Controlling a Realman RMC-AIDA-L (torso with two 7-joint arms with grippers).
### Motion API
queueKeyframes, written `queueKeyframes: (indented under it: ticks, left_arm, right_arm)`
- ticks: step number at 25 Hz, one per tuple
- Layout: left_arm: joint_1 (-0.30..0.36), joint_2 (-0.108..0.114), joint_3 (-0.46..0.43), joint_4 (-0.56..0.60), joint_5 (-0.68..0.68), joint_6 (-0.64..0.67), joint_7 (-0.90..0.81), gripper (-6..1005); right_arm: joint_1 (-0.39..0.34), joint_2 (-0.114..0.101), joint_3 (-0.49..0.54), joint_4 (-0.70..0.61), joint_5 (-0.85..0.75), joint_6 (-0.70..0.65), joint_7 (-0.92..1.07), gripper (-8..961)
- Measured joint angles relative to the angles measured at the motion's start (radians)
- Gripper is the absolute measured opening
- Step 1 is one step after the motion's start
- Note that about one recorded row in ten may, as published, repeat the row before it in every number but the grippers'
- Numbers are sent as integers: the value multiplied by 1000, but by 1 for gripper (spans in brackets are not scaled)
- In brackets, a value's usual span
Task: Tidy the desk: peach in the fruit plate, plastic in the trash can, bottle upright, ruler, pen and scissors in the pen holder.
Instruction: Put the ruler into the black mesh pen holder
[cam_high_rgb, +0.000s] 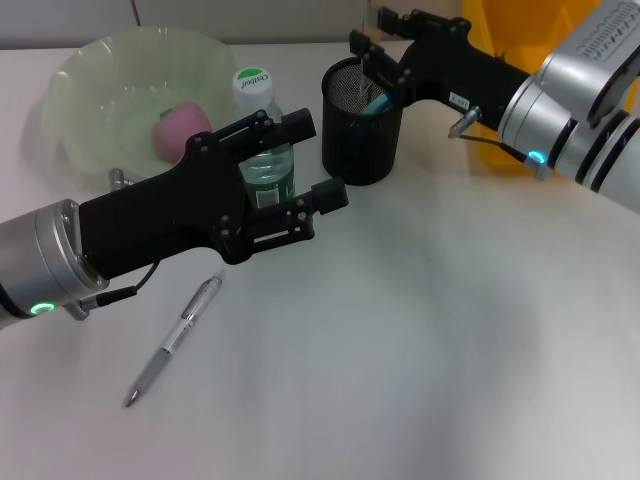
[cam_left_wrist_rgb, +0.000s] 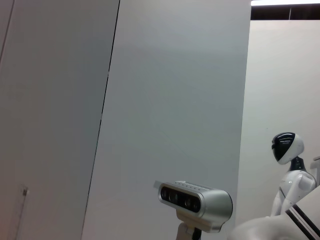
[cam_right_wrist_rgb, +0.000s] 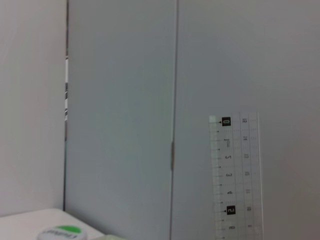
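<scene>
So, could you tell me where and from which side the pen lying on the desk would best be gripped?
Probably at mid-barrel, coming straight down from above. The pen lies flat on the open desk, slanting from its tip near the front edge up toward the left gripper, so the fingers should close across its thin barrel, square to that slant. Nothing crowds its sides.

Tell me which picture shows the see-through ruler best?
The right wrist view: the ruler stands upright with its numbers easy to read. In the head view it is only a faint clear strip held by the right gripper above the black pen holder. The left wrist view shows the ruler only faintly, at the lower left.
</scene>
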Motion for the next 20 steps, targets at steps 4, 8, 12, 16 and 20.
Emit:
queueKeyframes:
  ticks: [4, 8, 12, 16, 20]
  left_arm:
    - [0, 0, 0, -1, 0, -2, 4, 788]
    - [-1, -1, 0, -1, 0, -9, 5, 788]
    - [-1, -1, 0, -1, 0, -10, 5, 788]
    - [-2, -1, 0, -1, 0, -10, 5, 787]
    - [-2, -2, 0, -1, 0, -10, 5, 787]
  right_arm:
    - [0, 0, -15, 0, 0, 7, 0, 405]
    - [0, 0, -15, 3, 1, 10, 0, 405]
    - [0, 0, -15, 3, 2, 13, 0, 406]
    - [-1, 0, -15, 2, 3, 22, 0, 407]
    - [-1, 0, -15, -1, 5, 23, 0, 407]
